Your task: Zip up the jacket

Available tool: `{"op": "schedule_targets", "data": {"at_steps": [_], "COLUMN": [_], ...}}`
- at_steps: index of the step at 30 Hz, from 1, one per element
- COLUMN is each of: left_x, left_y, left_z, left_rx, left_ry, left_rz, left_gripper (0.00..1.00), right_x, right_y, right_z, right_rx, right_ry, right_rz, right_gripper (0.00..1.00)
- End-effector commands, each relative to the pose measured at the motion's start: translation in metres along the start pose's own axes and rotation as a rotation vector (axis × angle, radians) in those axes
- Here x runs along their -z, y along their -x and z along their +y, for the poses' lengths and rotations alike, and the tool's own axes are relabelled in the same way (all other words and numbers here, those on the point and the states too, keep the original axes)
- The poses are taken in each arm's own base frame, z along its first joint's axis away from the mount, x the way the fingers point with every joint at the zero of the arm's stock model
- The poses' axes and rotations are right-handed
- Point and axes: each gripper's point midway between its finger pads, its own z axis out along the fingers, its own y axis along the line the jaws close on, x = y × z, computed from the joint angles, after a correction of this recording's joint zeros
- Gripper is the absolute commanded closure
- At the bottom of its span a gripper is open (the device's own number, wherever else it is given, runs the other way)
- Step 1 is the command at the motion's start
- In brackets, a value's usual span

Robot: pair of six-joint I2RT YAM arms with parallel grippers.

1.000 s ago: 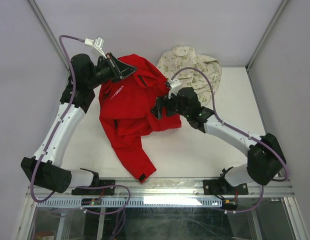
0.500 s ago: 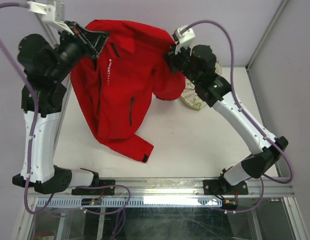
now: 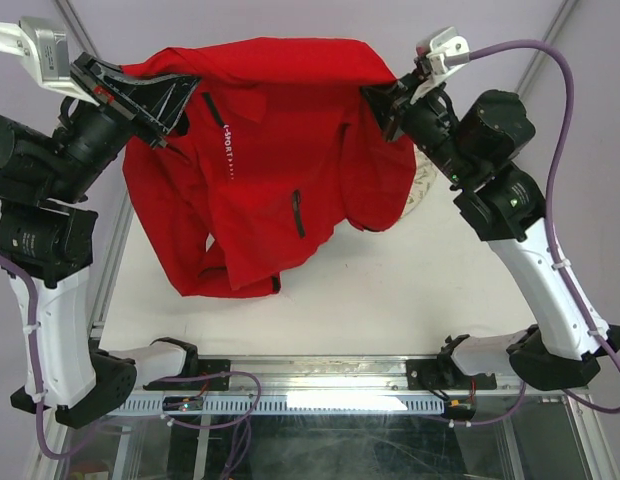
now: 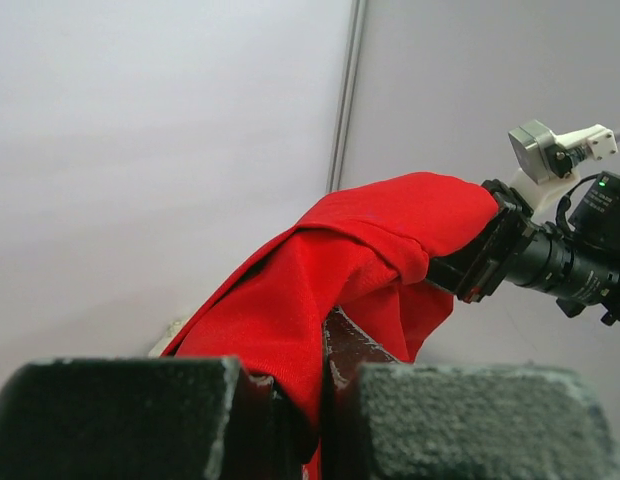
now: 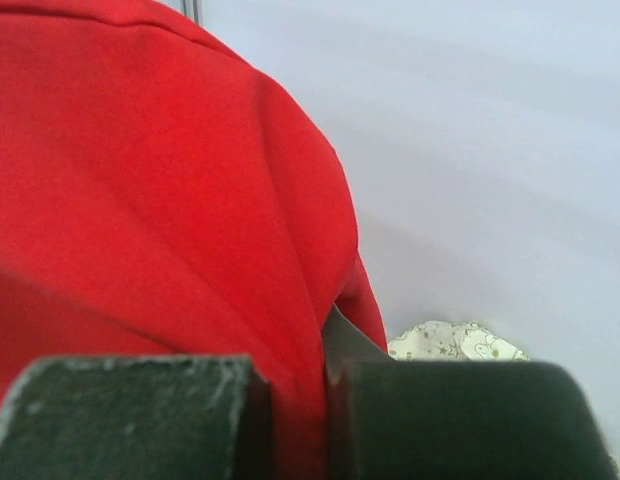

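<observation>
The jacket (image 3: 270,150) between left jaws and right jaws, above table (image 3: 410,290).

White shells (image 3: 55,330), black joints (image 3: 30,240), purple cables (image 3: 550,50); black left gripper (image 3: 170,100) at ten o'clock, right gripper (image 3: 382,100) at one.

There is one red jacket (image 3: 270,150) and one cream floral garment (image 3: 422,190) (only a sliver shows, at 3 o'clock of the jacket). There are two end effectors: the left end effector (image 3: 175,95) at 10 o'clock and the right end effector (image 3: 380,100) at 2 o'clock. There is one tabletop (image 3: 390,290).
</observation>
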Motion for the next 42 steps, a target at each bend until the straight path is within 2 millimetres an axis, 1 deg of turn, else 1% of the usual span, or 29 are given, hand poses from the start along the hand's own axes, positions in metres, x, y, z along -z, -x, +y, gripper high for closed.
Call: {"op": "schedule_targets", "data": {"at_steps": [1,2,4,6,8,9,10,11,12,13,15,16,17,19,20,21,24,26,27,30,31,33,34,35,37,38,40,42], "left_x": [0.005,-0.002,-0.018,-0.036,-0.054,-0.062,-0.07,-0.077,-0.085,-0.092,-0.103,-0.107,-0.111,-0.116,-0.117,-0.115,-0.105,-0.091,-0.082,-0.047,-0.034,-0.008,0.007,0.02,0.05,0.062,0.086,0.102], "left_y": [0.052,0.041,0.013,-0.021,-0.06,-0.081,-0.107,-0.129,-0.154,-0.177,-0.213,-0.227,-0.239,-0.255,-0.262,-0.271,-0.277,-0.281,-0.284,-0.298,-0.303,-0.319,-0.331,-0.332,-0.351,-0.357,-0.372,-0.382], "left_z": [-0.01,-0.001,0.02,0.045,0.074,0.089,0.103,0.116,0.13,0.143,0.165,0.175,0.181,0.192,0.196,0.201,0.2,0.196,0.195,0.186,0.183,0.174,0.17,0.163,0.151,0.143,0.124,0.102], "left_rx": [-0.099,-0.085,-0.047,-0.011,0.022,0.04,0.06,0.077,0.091,0.102,0.109,0.113,0.117,0.119,0.122,0.129,0.143,0.152,0.156,0.182,0.192,0.222,0.245,0.26,0.307,0.328,0.374,0.411], "left_ry": [-0.012,0.001,0.032,0.078,0.131,0.157,0.18,0.198,0.216,0.23,0.259,0.273,0.279,0.293,0.304,0.318,0.34,0.362,0.38,0.428,0.444,0.471,0.486,0.497,0.523,0.526,0.523,0.509], "left_rz": [-0.205,-0.179,-0.121,-0.057,0.016,0.055,0.102,0.141,0.183,0.219,0.275,0.297,0.316,0.343,0.356,0.38,0.42,0.453,0.473,0.554,0.581,0.653,0.702,0.724,0.806,0.839,0.903,0.945], "left_gripper": [1.0,1.0,1.0,1.0,1.0,1.0,1.0,0.99,0.94,0.85,0.71,0.62,0.56,0.49,0.44,0.37,0.23,0.16,0.14,0.12,0.12,0.11,0.11,0.1,0.07,0.07,0.08,0.09], "right_x": [0.015,0.013,0.006,-0.003,-0.013,-0.018,-0.022,-0.026,-0.03,-0.034,-0.041,-0.044,-0.047,-0.051,-0.053,-0.054,-0.047,-0.035,-0.029,-0.008,-0.002,0.01,0.016,0.023,0.037,0.048,0.061,0.075], "right_y": [0.006,-0.003,-0.026,-0.05,-0.079,-0.095,-0.112,-0.133,-0.152,-0.171,-0.207,-0.222,-0.235,-0.252,-0.256,-0.258,-0.262,-0.261,-0.262,-0.269,-0.273,-0.284,-0.29,-0.298,-0.314,-0.327,-0.34,-0.353], "right_z": [-0.035,-0.04,-0.049,-0.058,-0.069,-0.076,-0.088,-0.1,-0.11,-0.121,-0.14,-0.148,-0.154,-0.16,-0.16,-0.159,-0.153,-0.146,-0.139,-0.109,-0.096,-0.063,-0.048,-0.032,-0.002,0.014,0.047,0.072], "right_rx": [0.025,0.028,0.036,0.045,0.035,0.018,-0.003,-0.025,-0.047,-0.068,-0.109,-0.126,-0.143,-0.158,-0.164,-0.174,-0.198,-0.204,-0.204,-0.208,-0.217,-0.247,-0.26,-0.277,-0.312,-0.333,-0.375,-0.4], "right_ry": [-0.161,-0.191,-0.244,-0.283,-0.305,-0.307,-0.326,-0.346,-0.363,-0.385,-0.419,-0.434,-0.447,-0.46,-0.461,-0.457,-0.455,-0.456,-0.451,-0.405,-0.377,-0.307,-0.28,-0.255,-0.213,-0.19,-0.136,-0.109], "right_rz": [0.019,0.044,0.115,0.186,0.258,0.292,0.324,0.362,0.394,0.427,0.483,0.507,0.531,0.565,0.58,0.594,0.63,0.66,0.677,0.729,0.744,0.78,0.798,0.823,0.869,0.905,0.935,0.953], "right_gripper": [1.0,1.0,1.0,1.0,1.0,0.97,0.93,0.92,0.92,0.9,0.84,0.81,0.75,0.6,0.51,0.45,0.28,0.21,0.19,0.15,0.14,0.14,0.14,0.13,0.13,0.13,0.12,0.12]}}
